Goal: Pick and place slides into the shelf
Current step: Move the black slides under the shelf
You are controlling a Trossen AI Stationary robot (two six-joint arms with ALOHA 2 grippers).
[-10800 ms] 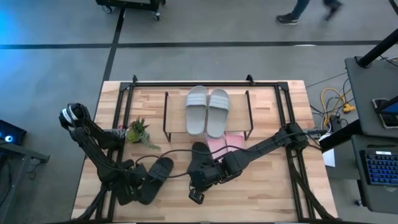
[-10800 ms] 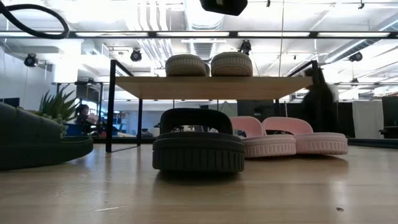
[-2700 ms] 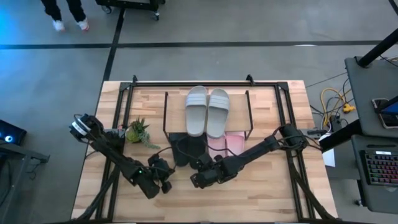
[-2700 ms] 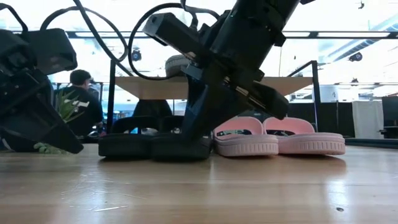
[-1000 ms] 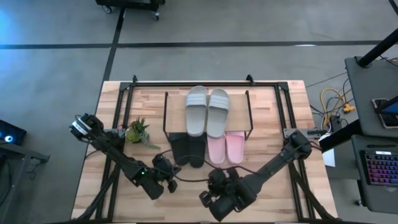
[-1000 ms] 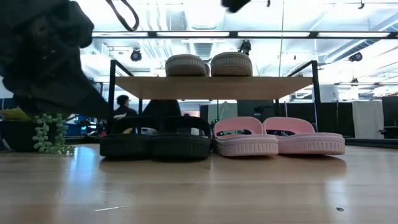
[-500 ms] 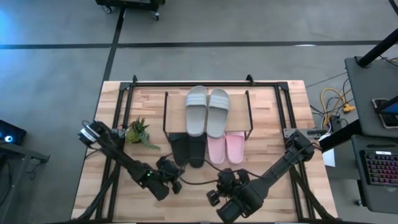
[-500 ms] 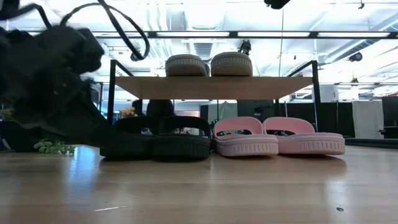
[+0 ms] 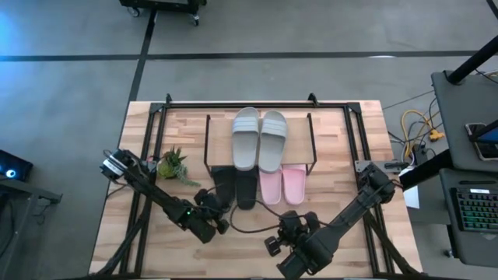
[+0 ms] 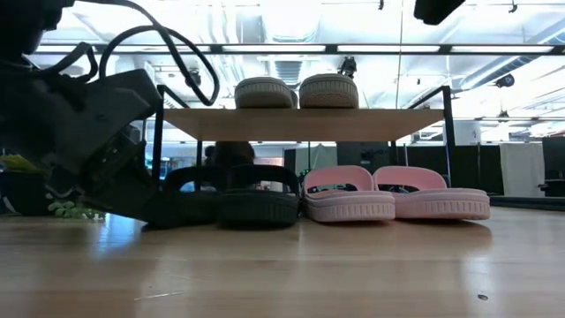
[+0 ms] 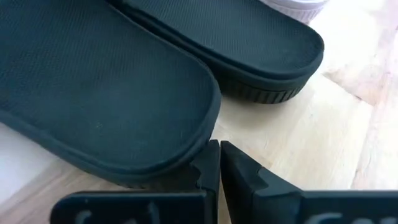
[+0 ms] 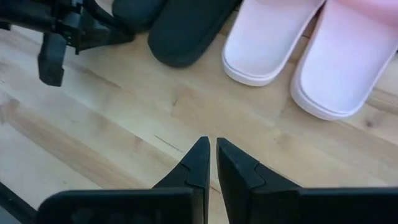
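Shelf (image 9: 311,132): two grey-green slides (image 9: 259,138) atop; two black (image 9: 236,187), two pink (image 9: 282,183) beneath.

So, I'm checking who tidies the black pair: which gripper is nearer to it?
Left. The left gripper sits shut right at the black slides' heels; the right gripper is shut too, farther back toward the table's front edge.

Two pale grey-green slides (image 9: 260,138) lie on the shelf's (image 9: 296,128) light wooden board, centre of the high view; its frame is thin and black. Below them sit two black slides (image 9: 236,187) with a fine dotted texture and two pink slides (image 9: 282,183). The table (image 9: 342,167) is pale striped wood. At left, a green plant (image 9: 172,163).
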